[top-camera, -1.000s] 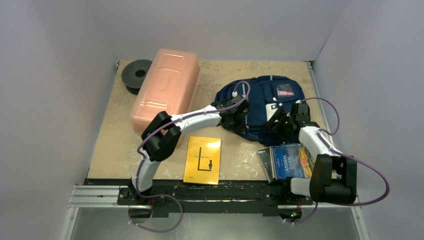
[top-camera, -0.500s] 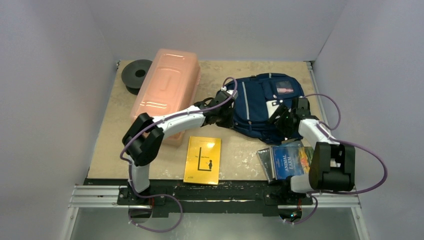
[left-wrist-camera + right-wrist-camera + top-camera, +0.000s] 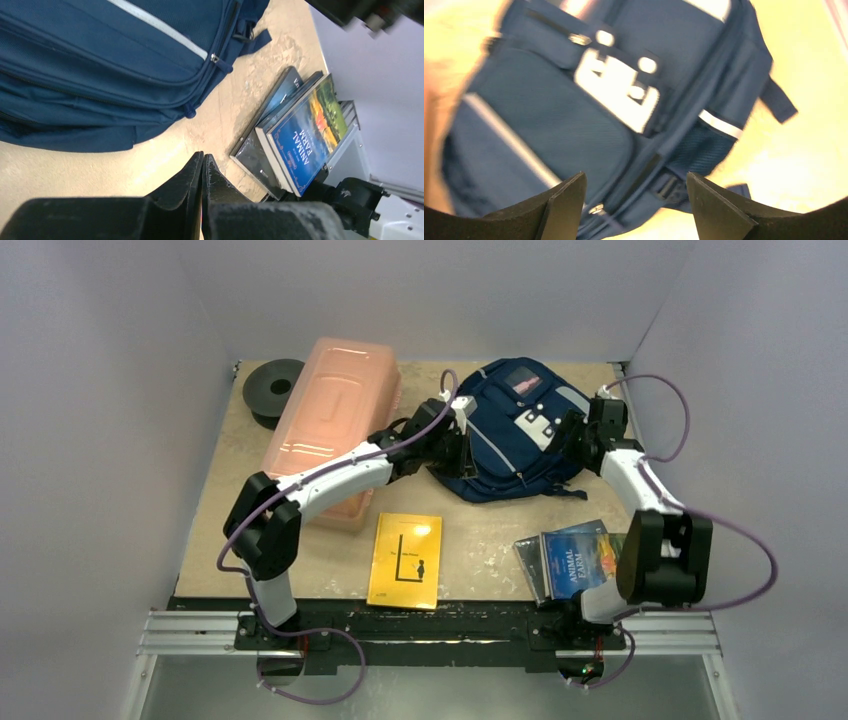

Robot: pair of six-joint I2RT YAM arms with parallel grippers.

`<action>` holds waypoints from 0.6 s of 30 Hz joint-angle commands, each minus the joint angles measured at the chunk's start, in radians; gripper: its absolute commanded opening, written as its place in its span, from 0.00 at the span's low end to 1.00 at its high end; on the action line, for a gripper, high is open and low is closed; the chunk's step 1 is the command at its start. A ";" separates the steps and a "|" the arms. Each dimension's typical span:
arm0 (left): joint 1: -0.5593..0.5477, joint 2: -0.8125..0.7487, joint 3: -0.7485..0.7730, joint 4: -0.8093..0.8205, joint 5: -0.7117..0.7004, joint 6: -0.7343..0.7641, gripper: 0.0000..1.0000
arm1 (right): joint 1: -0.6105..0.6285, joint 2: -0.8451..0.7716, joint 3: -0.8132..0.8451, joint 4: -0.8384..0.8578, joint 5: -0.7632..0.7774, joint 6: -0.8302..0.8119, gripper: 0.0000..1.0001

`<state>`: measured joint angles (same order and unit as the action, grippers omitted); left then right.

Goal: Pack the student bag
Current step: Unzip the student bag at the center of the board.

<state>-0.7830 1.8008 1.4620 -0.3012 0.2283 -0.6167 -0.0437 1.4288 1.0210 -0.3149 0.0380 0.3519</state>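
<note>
The student bag (image 3: 515, 425), a navy backpack with grey stripes, lies at the back middle of the table, with its patch toward the far wall. It also shows in the left wrist view (image 3: 100, 60) and the right wrist view (image 3: 589, 105). My left gripper (image 3: 458, 455) is at the bag's left edge; in its own view (image 3: 202, 159) it is shut with nothing between the fingers, above bare table beside the bag. My right gripper (image 3: 577, 436) is at the bag's right side; its own view (image 3: 636, 182) shows it open over the bag's side buckle.
A yellow book (image 3: 405, 560) lies front middle. A blue Animal Farm book (image 3: 585, 562) lies on a dark book (image 3: 528, 558) at the front right; both also show in the left wrist view (image 3: 305, 132). A pink box (image 3: 330, 420) and a black spool (image 3: 272, 390) are back left.
The bag has turned and slid toward the back wall. Both grippers moved away from me with it, the left one leftward and the right one toward the back right.
</note>
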 commanded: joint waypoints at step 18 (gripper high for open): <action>-0.088 0.288 0.279 -0.123 -0.086 0.069 0.46 | 0.006 0.031 -0.184 0.091 -0.397 0.186 0.74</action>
<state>-0.8791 2.0541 1.6707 -0.3855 0.2264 -0.5884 -0.0284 1.4811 0.8017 -0.2771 -0.2913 0.5316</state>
